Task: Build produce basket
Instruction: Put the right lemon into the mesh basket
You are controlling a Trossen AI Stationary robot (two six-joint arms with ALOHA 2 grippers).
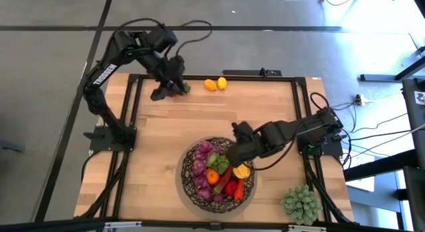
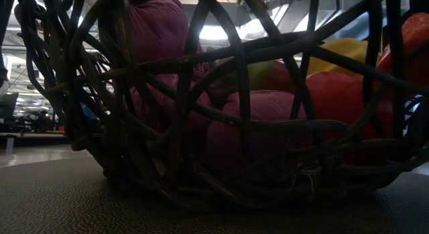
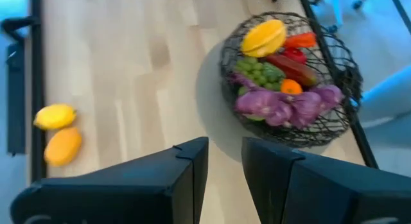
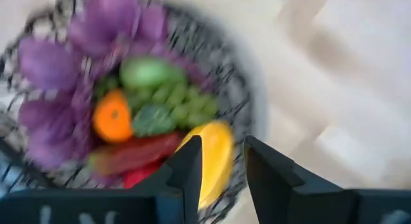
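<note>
The dark woven wire basket (image 1: pixel 192 187) stands at the table's near middle and holds purple produce (image 1: pixel 202 163), green grapes (image 1: pixel 216 160), an orange (image 1: pixel 212 177), red peppers (image 1: pixel 232 187) and a yellow fruit (image 1: pixel 243 171). My right gripper (image 1: pixel 234 160) is part open over the basket's right part, its fingers well above the yellow fruit (image 4: pixel 215 156). A lemon (image 1: pixel 222 83) and an orange fruit (image 1: pixel 210 85) lie at the far edge. My left gripper (image 1: pixel 170 92) is part open at the far left, high over the table; in the high view a small red and green piece (image 1: pixel 181 89) shows by it.
A pale green spiky plant (image 1: pixel 302 204) stands at the table's near right corner. In the low view the basket's mesh (image 2: pixel 201 127) fills the picture. Bare wood lies between the far fruits and the basket (image 3: pixel 160 76).
</note>
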